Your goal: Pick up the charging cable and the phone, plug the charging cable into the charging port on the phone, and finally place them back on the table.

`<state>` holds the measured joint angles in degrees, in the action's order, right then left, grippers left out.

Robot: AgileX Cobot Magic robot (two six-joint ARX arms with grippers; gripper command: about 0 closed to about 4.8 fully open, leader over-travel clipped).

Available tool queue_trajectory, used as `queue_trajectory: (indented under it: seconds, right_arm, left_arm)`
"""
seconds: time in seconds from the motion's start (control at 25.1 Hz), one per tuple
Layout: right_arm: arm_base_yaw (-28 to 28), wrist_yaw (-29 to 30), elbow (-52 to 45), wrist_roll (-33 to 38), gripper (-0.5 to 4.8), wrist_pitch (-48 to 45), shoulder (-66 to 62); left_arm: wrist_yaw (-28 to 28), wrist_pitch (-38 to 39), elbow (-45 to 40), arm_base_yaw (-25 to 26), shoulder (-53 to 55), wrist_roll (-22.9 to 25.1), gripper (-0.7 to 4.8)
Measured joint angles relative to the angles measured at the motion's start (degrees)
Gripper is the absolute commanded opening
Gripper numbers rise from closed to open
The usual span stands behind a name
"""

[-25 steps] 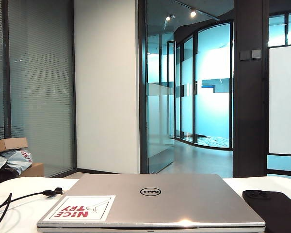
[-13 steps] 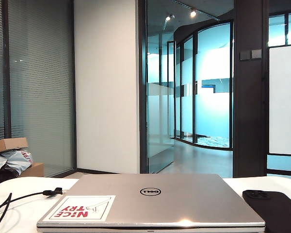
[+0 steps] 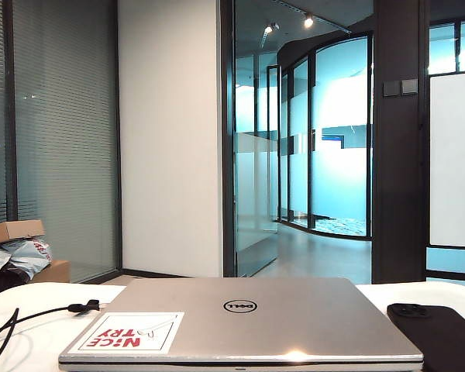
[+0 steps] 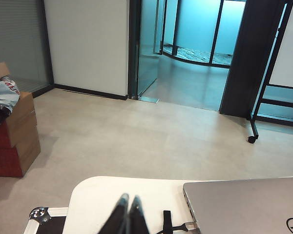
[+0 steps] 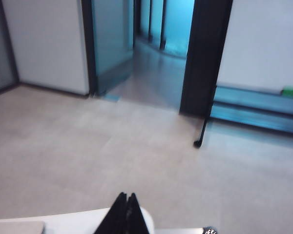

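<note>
The charging cable [image 3: 39, 314] lies on the white table [image 3: 31, 345] at the left, its black strap [image 3: 84, 307] near the laptop. In the left wrist view the cable's silver plug [image 4: 189, 225] rests against the laptop's side edge, beside the strap [image 4: 167, 218]. The black phone [image 3: 438, 335] lies flat on the table at the right, camera bump toward the back. My left gripper [image 4: 129, 200] is nearly shut above the table [image 4: 102, 192], a short way from the plug. My right gripper [image 5: 127, 196] is shut and empty over the table's corner [image 5: 73, 222]. Neither gripper shows in the exterior view.
A closed silver Dell laptop [image 3: 248, 318] with a red-and-white sticker fills the table's middle. Cardboard boxes [image 4: 14, 136] stand on the floor at the left. A black case with a metal corner [image 4: 39, 214] sits beside the table edge.
</note>
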<state>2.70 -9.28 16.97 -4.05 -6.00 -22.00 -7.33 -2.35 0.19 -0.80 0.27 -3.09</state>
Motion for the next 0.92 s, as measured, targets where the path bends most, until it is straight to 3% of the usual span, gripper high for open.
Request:
queue_trajectory:
  seconds: [0.44,0.92]
  right_arm:
    - [0.0,-0.1,-14.1,-0.8,-0.05,8.5,21.5]
    - [-0.9,5.3,-16.6,-0.2,-0.05,4.4,21.9]
  left_arm:
    - [0.0,0.0,0.0,0.0,0.0,0.0,-0.05]
    - [0.0,0.0,0.0,0.0,0.0,0.0,-0.05]
